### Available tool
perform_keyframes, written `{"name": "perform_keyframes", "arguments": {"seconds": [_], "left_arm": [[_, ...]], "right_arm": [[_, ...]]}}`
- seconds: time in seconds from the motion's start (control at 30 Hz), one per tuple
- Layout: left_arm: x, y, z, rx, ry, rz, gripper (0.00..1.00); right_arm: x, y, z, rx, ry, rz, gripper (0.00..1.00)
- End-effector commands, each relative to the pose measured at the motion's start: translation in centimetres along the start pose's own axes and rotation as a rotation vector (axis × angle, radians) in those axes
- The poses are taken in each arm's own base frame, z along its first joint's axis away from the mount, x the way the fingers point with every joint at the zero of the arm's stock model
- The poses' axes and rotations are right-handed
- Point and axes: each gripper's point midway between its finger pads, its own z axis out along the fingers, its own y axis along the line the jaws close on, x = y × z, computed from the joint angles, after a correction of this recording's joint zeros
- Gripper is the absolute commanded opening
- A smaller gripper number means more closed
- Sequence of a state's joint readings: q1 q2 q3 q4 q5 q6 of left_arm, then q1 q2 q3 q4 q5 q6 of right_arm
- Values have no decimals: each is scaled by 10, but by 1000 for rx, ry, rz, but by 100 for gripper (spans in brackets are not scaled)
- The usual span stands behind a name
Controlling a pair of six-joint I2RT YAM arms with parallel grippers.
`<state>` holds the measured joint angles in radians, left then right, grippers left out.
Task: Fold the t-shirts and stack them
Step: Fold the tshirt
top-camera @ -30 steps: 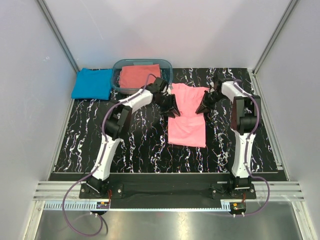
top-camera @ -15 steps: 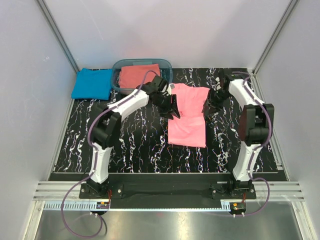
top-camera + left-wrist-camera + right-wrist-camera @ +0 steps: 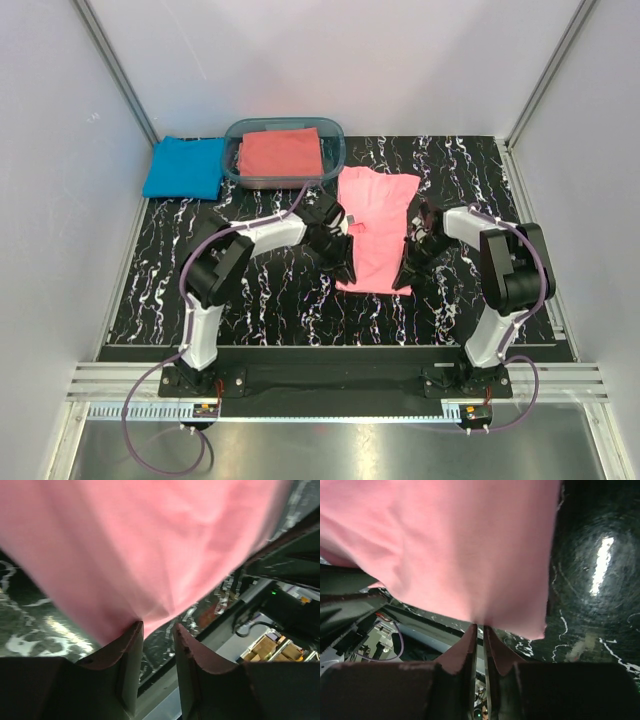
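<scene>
- Judging from the top view, the pink t-shirt [image 3: 375, 225] is light, limp cloth that will sag and crease wherever it is unsupported, so the two near hem corners look like the right places to pinch it
- It lies flat in the middle of the counter [image 3: 260, 305], collar end far and hem toward the arms, a smooth salmon-pink panel with few wrinkles
- The left gripper [image 3: 338, 262] sits at the near left hem corner and the right gripper [image 3: 408, 268] at the near right one
- A blue t-shirt [image 3: 185, 167] lies folded at the far left, and a coral-red t-shirt [image 3: 280, 152] lies folded inside a clear tub [image 3: 336, 132] just beside it
- From the left wrist, the pink cloth fills the upper frame, matte and softly blurred, and gathers to a point at one fingertip [image 3: 135, 630]
- The left gripper [image 3: 157, 627] stands partly apart with dark counter showing through the gap, so I judge it has no firm hold yet
- From the right wrist, the hem puckers down into the right gripper [image 3: 480, 627], whose fingers [image 3: 462, 652] are nearly together, apparently nipping the edge
- A pinch this thin could slip, since the weave offers little to bite, so taking more of the hem seems wise
</scene>
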<state>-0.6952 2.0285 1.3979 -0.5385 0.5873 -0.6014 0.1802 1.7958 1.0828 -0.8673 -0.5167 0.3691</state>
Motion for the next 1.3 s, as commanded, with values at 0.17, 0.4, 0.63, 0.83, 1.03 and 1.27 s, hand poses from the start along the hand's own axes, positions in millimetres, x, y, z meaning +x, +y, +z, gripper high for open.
{"name": "perform_keyframes", "arguments": {"seconds": [0.17, 0.4, 0.63, 0.83, 1.03, 1.27], "left_arm": [[29, 63, 18, -146, 30, -45, 34], [43, 45, -2, -136, 18, 23, 40], [35, 3, -42, -90, -55, 86, 55], [41, -1, -56, -99, -66, 87, 62], [48, 21, -39, -97, -52, -2, 64], [40, 45, -30, -66, -113, -182, 69]], "right_arm": [[1, -45, 28, 122, -3, 25, 17], [8, -27, -2, 90, -50, 18, 18], [9, -9, -40, 75, -133, -3, 49], [22, -26, -24, 38, -91, 63, 76], [24, -26, 1, -47, -57, 126, 73], [18, -37, 14, -19, -77, 161, 61]]}}
